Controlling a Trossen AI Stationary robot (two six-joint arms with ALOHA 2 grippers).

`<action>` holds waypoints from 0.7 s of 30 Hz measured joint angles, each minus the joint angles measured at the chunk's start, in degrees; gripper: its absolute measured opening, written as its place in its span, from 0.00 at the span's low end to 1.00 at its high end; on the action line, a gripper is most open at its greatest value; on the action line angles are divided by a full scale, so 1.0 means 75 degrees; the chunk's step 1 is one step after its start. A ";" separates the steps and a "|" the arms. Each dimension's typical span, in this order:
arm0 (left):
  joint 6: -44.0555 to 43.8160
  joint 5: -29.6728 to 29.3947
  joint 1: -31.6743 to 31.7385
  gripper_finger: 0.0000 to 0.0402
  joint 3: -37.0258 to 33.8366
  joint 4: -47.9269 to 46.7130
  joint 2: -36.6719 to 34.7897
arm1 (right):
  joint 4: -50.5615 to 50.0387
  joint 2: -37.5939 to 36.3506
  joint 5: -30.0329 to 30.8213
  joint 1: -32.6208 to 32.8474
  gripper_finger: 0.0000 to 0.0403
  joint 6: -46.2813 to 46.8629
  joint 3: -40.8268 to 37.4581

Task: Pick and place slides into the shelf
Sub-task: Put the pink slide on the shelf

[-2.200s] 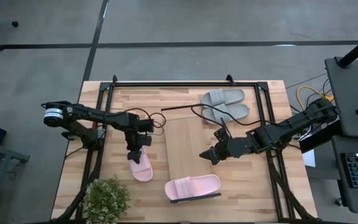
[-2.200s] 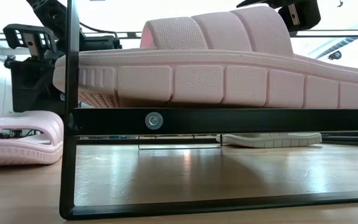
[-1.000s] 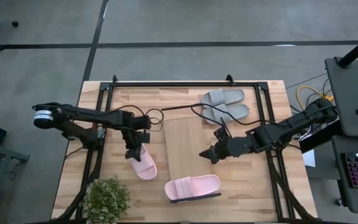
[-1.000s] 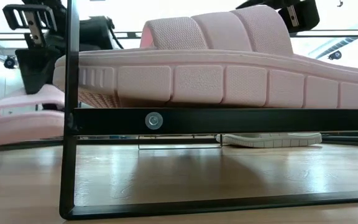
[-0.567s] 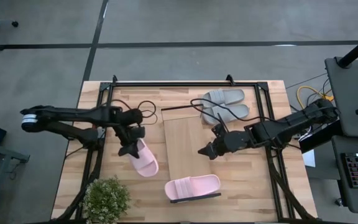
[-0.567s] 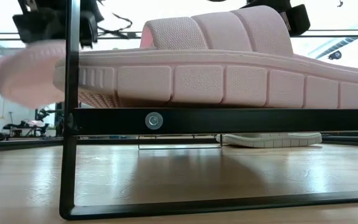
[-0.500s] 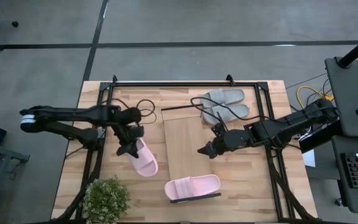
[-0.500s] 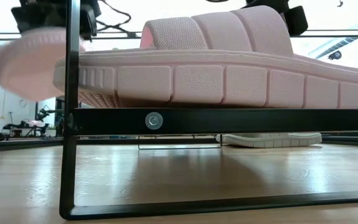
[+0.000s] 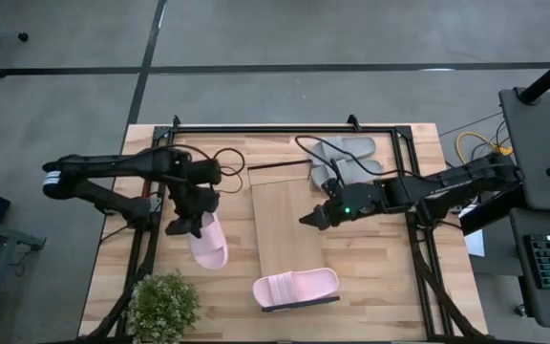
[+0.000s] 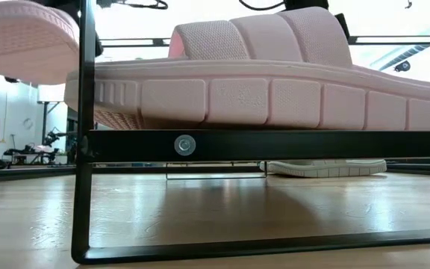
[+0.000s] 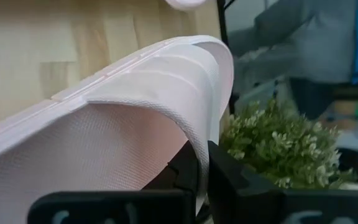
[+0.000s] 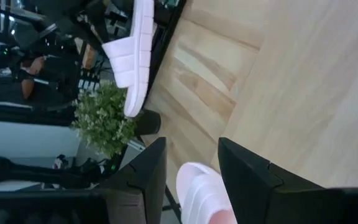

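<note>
The left gripper (image 9: 188, 227) is clamped shut on the strap of a pink slide (image 9: 207, 241) and has it lifted off the counter (image 9: 390, 277), hanging just left of the shelf (image 9: 281, 229). In the left wrist view the strap is pinched between the fingers (image 11: 219, 180), with the plant (image 11: 278, 152) right behind it. In the low view its sole (image 10: 25, 37) floats up high, clear of the wood.

The other pink slide (image 9: 296, 287) already sits across the shelf's near end. The grey pair (image 9: 347, 158) is at the far end, partly hidden by the right arm, so it's hard to say whether they're on the board or just beside it.

The right gripper (image 9: 311, 219) hovers over the shelf's right edge, jaws partly open, nothing in them.

What could go wrong from here:
- The grip is only on a soft strap, so the slide probably dangles and swings. A fast move could let it slip out.
- The shelf is narrow. A crooked drop likely leaves the slide half hanging off the edge.
- The right gripper is parked over the board. If the left arm swings across, the two could bump.
- The wire frame (image 10: 84, 142) and the plant (image 9: 163, 304) are close, so a low pass might snag either one.
</note>
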 joint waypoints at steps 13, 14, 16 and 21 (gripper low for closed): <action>0.1849 -0.1123 -0.0340 0.00 0.2092 -0.1559 0.0939 | -0.0032 -0.0374 -0.0536 -0.0758 0.35 -0.0348 0.0000; 0.1956 -0.1167 -0.0404 0.00 0.2178 -0.1652 0.0977 | -0.0031 -0.0414 -0.0581 -0.0821 0.35 -0.0377 0.0000; 0.2128 -0.1234 -0.0538 0.00 0.2329 -0.1886 0.1044 | -0.0057 -0.0502 -0.0649 -0.0971 0.34 -0.0458 0.0000; 0.2400 -0.1332 -0.1017 0.00 0.2473 -0.2188 0.1253 | -0.0058 -0.0626 -0.0933 -0.1383 0.35 -0.0566 0.0000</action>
